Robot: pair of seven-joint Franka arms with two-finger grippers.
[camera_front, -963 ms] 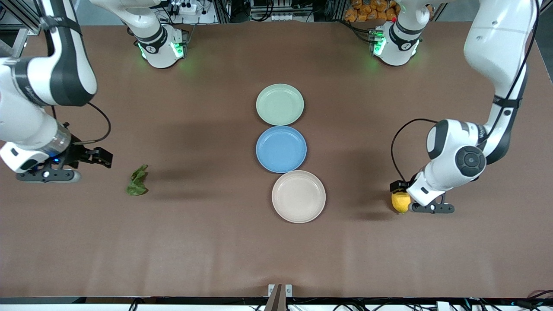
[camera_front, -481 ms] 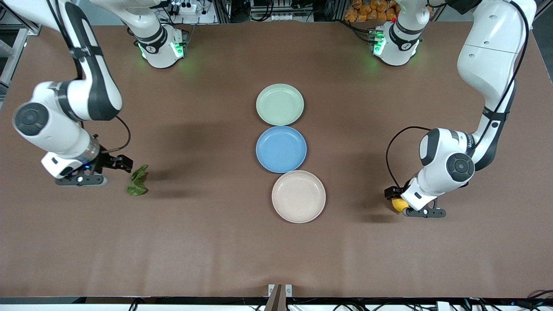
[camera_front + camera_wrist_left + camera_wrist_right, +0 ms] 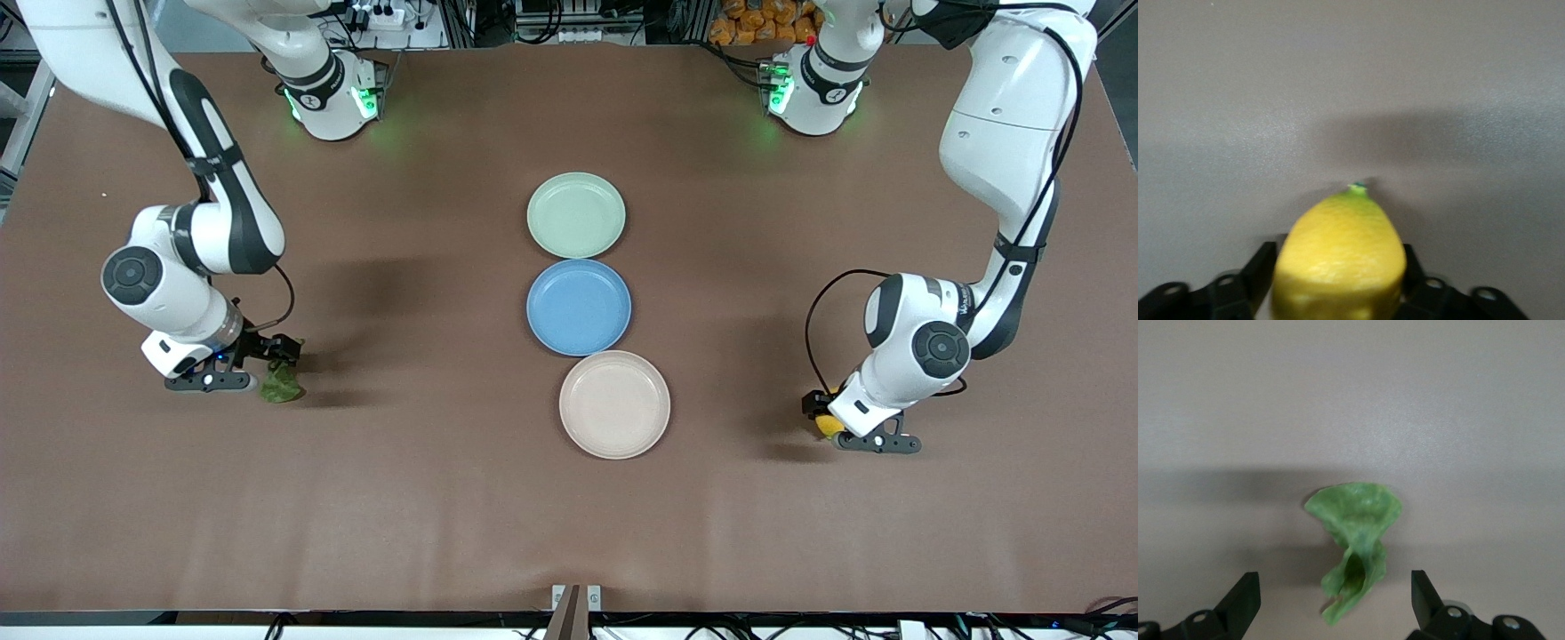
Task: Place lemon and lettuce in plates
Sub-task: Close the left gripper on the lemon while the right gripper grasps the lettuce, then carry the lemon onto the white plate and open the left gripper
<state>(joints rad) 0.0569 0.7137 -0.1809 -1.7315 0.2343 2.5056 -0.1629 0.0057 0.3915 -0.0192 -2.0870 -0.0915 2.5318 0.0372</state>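
The lemon (image 3: 1338,253) lies on the brown table toward the left arm's end; in the front view only a sliver of the lemon (image 3: 830,428) shows under the hand. My left gripper (image 3: 825,418) is down on it, and in the left wrist view its fingers (image 3: 1263,267) are closing around the lemon's sides. The lettuce (image 3: 283,384) lies toward the right arm's end. My right gripper (image 3: 272,366) is low over it and open, with the lettuce (image 3: 1358,527) between the spread fingers (image 3: 1245,593) and untouched. The pale green plate (image 3: 576,215) and the beige-white plate (image 3: 614,404) are empty.
A blue plate (image 3: 578,307) sits between the two task plates in a row at the table's middle. The arm bases stand along the table's edge farthest from the front camera.
Both arms came down, and the right one also swung in. The right gripper moved from beside the lettuce to over it. The left gripper settled lower on the lemon and hides most of it.
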